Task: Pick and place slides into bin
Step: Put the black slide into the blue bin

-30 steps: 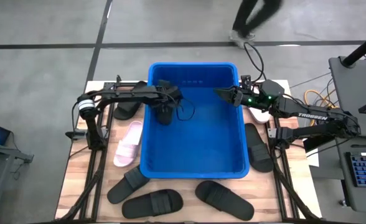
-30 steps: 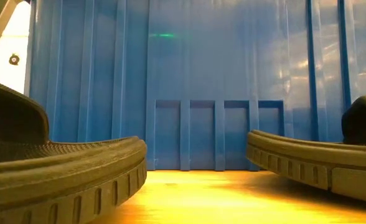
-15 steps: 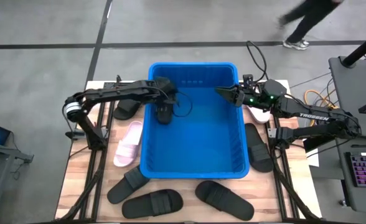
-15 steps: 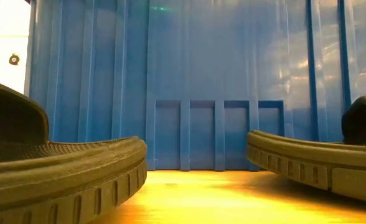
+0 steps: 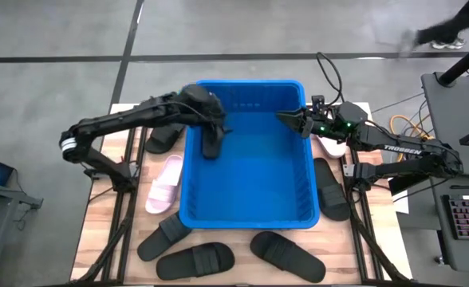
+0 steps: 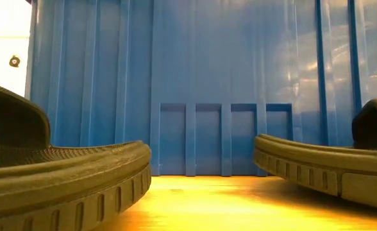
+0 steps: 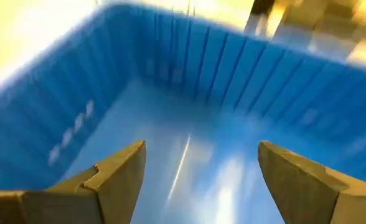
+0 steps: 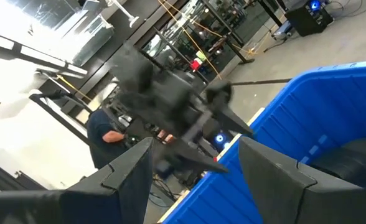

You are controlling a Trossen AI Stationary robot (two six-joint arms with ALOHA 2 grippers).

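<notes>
Ribbed bright blue plastic bin wall [image 6: 195, 83] fills background. Black rubber slide [image 6: 54, 179] close at left, second black slide [image 6: 323, 167] at right, bare wooden tabletop [image 6: 227, 205] between.

Even, bright overhead light in the high view, shadows faint. The left wrist view is motion-smeared, with glare streaking the bin [image 7: 189, 155] floor. Low view glows yellow; near slides [image 6: 60, 186] sit soft, out of focus.

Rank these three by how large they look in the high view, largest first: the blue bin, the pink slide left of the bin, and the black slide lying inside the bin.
1. The blue bin, by far the largest.
2. The pink slide.
3. The black slide inside the bin; the left arm partly hides it, so ranks two and three are unsure.
</notes>
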